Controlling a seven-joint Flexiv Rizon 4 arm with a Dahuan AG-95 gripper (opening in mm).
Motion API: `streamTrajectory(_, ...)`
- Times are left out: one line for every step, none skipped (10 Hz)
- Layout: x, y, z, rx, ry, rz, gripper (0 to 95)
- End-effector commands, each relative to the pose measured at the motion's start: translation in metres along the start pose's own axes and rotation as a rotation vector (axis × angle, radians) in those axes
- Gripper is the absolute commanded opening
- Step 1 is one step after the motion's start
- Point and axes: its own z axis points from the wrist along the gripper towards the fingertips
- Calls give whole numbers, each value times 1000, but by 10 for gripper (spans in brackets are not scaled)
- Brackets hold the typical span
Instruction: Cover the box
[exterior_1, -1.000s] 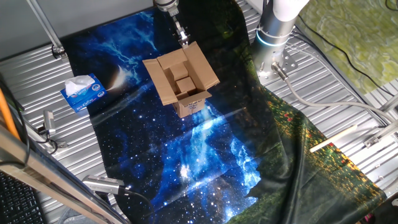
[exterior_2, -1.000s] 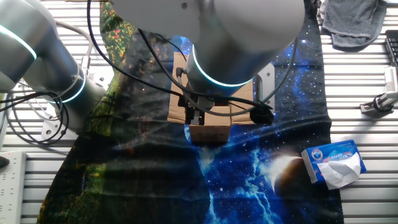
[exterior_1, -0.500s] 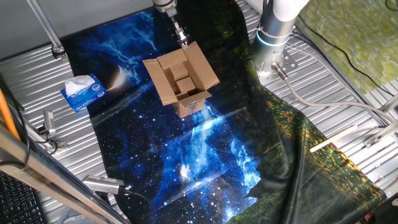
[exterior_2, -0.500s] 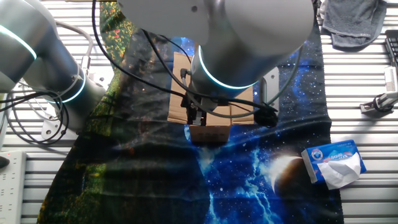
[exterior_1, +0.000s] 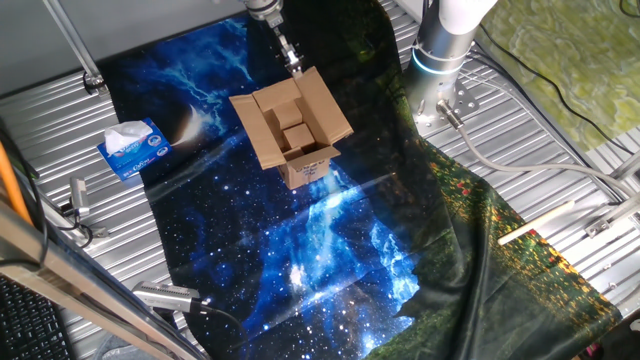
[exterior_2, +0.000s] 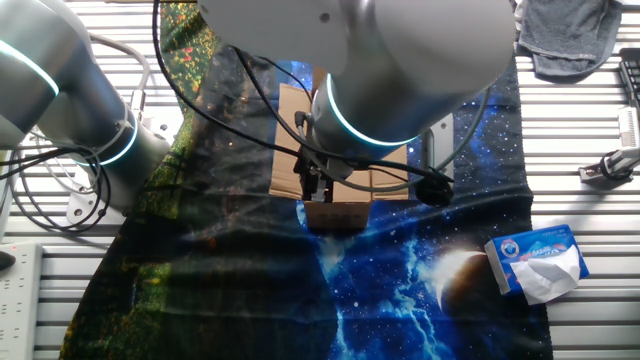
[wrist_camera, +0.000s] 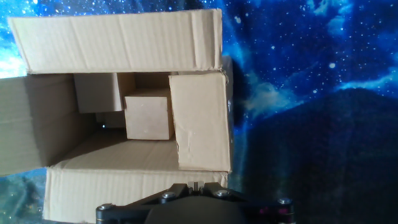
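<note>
The brown cardboard box (exterior_1: 296, 128) stands on the blue starry cloth with its flaps spread open and a white label (exterior_1: 312, 170) on its near side. Smaller cardboard pieces (wrist_camera: 148, 116) lie inside it. In the hand view one short flap (wrist_camera: 199, 121) lies folded over part of the opening, and the two long flaps stick out sideways. My gripper (exterior_1: 291, 57) hovers at the box's far edge, fingers together and empty. It shows at the bottom of the hand view (wrist_camera: 196, 185). In the other fixed view my arm hides most of the box (exterior_2: 336, 214).
A blue and white tissue box (exterior_1: 133, 148) lies on the cloth's left edge, also seen in the other fixed view (exterior_2: 537, 262). The arm's base (exterior_1: 438, 70) stands behind the box to the right. A white stick (exterior_1: 536, 224) lies at the right, and metal clamps (exterior_1: 76, 205) at the left.
In the other fixed view my arm has shifted slightly to the right. The box and its flaps have not moved.
</note>
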Motion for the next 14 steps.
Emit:
streamTrajectory(2, -1, -3, -2, -2, 1, 0)
streamTrajectory(2, -1, -4, -2, -1, 3, 0)
streamTrajectory(3, -2, -4, -3, -2, 8, 0)
streamTrajectory(2, -1, -3, -9, -3, 15, 0)
streamTrajectory(2, 0, -3, -12, -2, 20, 0)
streamTrajectory(2, 2, -3, -14, -2, 23, 0)
streamTrajectory(1, 5, -2, -14, -3, 27, 0)
streamTrajectory(0, 8, -1, -13, -5, 31, 0)
streamTrajectory(-1, 11, 0, -13, -7, 32, 0)
streamTrajectory(-1, 13, 0, -14, -7, 30, 0)
streamTrajectory(-1, 14, 0, -16, -7, 31, 0)
streamTrajectory(-1, 17, -1, -16, -7, 34, 0)
streamTrajectory(-2, 21, -2, -18, -6, 40, 0)
streamTrajectory(-2, 24, -2, -19, -5, 45, 0)
